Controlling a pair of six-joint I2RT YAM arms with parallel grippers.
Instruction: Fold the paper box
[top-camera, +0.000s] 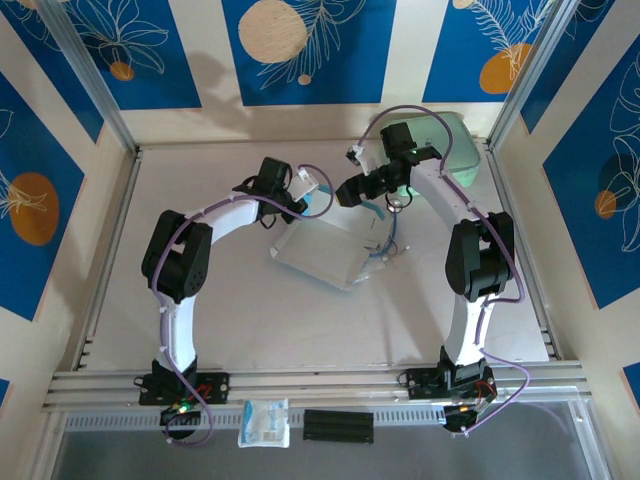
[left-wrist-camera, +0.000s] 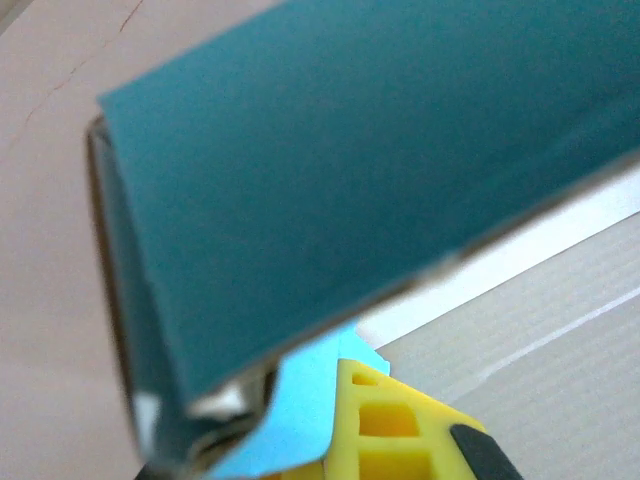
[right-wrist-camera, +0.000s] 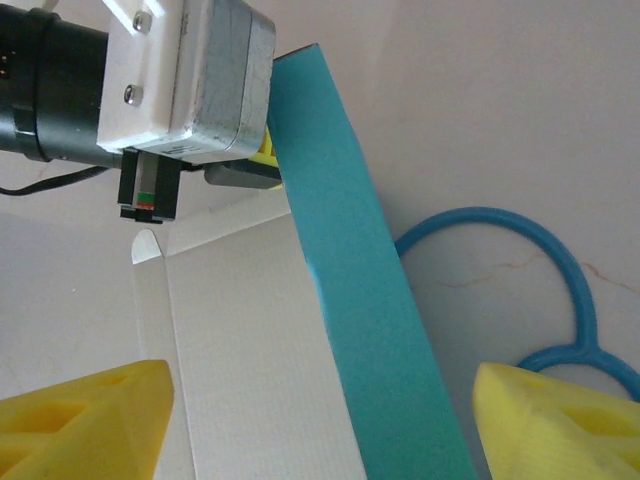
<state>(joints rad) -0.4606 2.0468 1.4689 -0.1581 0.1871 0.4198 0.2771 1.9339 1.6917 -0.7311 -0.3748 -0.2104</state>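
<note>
The paper box (top-camera: 318, 256) lies partly folded in the middle of the table, grey-white side up. One light blue flap stands raised at its far edge. My left gripper (top-camera: 303, 196) is shut on that flap. In the left wrist view the light blue card (left-wrist-camera: 300, 410) is pinched against a yellow finger (left-wrist-camera: 392, 432), under a large shaded blue panel (left-wrist-camera: 350, 170). My right gripper (right-wrist-camera: 325, 378) is open, its yellow fingertips (right-wrist-camera: 85, 415) wide apart. They straddle the raised blue wall (right-wrist-camera: 365, 300) and grey inner panel (right-wrist-camera: 245, 350) without touching them. From above, the right gripper (top-camera: 366, 196) hovers over the middle of the box's far edge.
A blue loop (right-wrist-camera: 545, 290) lies on the table just right of the box. A mint-green case (top-camera: 452, 146) sits at the back right. On the front rail lie a small white-and-blue packet (top-camera: 265, 422) and a black strip (top-camera: 338, 426).
</note>
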